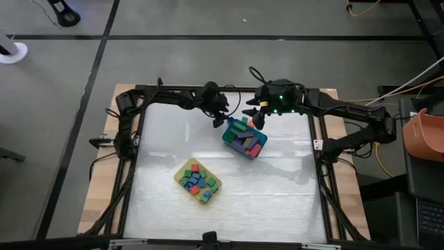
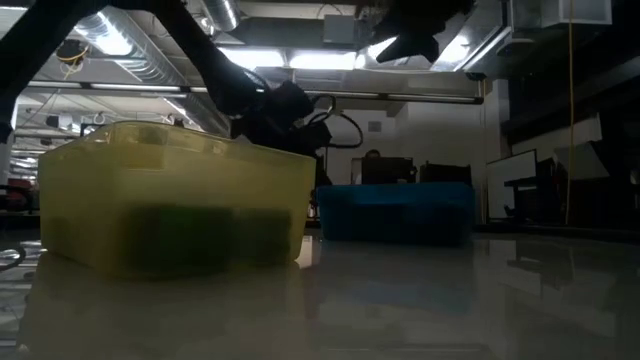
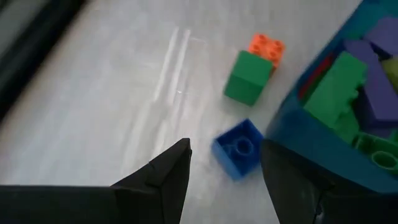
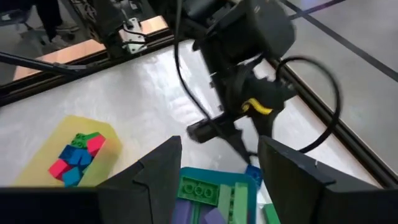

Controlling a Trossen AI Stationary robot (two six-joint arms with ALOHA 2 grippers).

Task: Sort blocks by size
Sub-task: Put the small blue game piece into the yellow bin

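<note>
high view shows sorting mostly done: short cubes fill the yellow tray (image 1: 216, 182), long bars the teal-blue tray (image 1: 228, 137), while a blue cube (image 3: 238, 148), green cube (image 3: 247, 77) and orange cube (image 3: 267, 45) wait beside it under the empty, parted left gripper (image 3: 225, 168), with the right gripper (image 4: 219, 163) parted, empty above.

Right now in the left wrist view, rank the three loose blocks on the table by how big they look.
1. Green block
2. Blue block, close to the green and nearer the camera, so unsure
3. Orange block, partly hidden behind the green
</note>
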